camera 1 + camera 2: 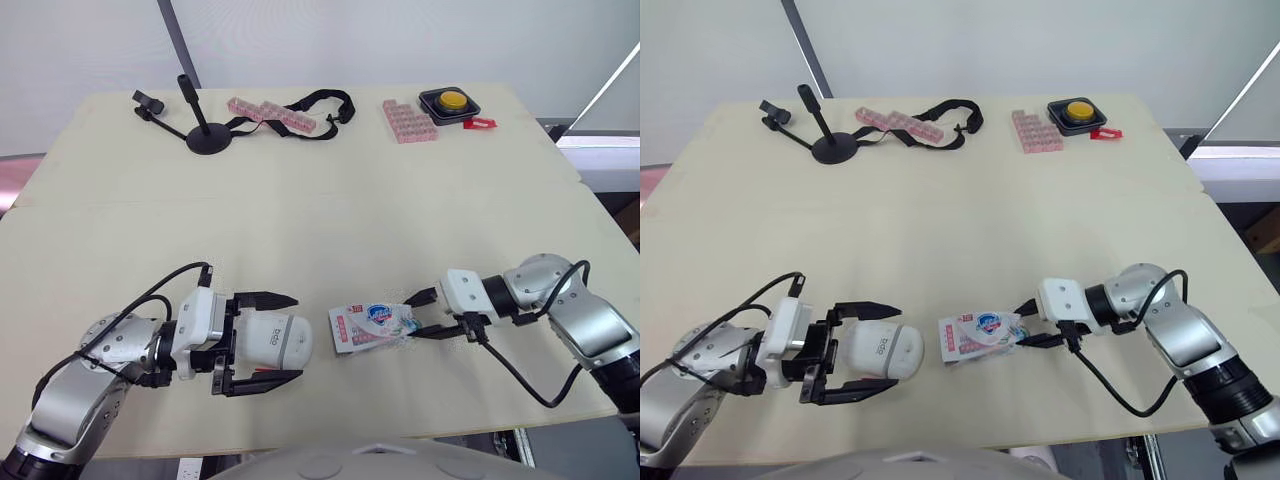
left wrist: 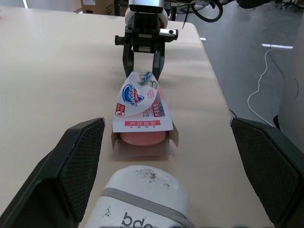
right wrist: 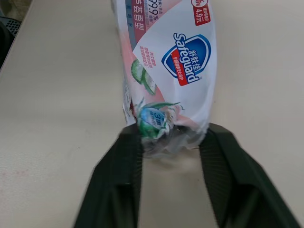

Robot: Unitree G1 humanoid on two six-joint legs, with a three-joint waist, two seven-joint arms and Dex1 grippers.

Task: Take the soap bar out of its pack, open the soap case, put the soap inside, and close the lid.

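Pale wooden table [image 1: 330, 200] under a white wall carried the task items near its front edge. The soap pack [image 1: 372, 324] lay flat between the two arms, with the white soap case [image 1: 278, 340] just beside its open end. The right gripper [image 1: 418, 318] was closed on the crimped tail of the soap pack, with the film bunched between its jaws. The left gripper [image 1: 297, 337] stood wide open, one jaw on each side of the soap case and apparently not touching it. The left wrist view showed the pink soap bar [image 2: 142, 137] seated in a card tray at the mouth of the soap pack. The soap pack was judged thin, light, soft and slippery, so a hold on the tail would probably only restrain it. The soap bar was judged stiff, dense and smooth, and best taken by its long sides. Legible print was "Safeguard" on a blue shield, "99.9%" and a red "4.9" flash. The soap case bore letters resembling "bdo".
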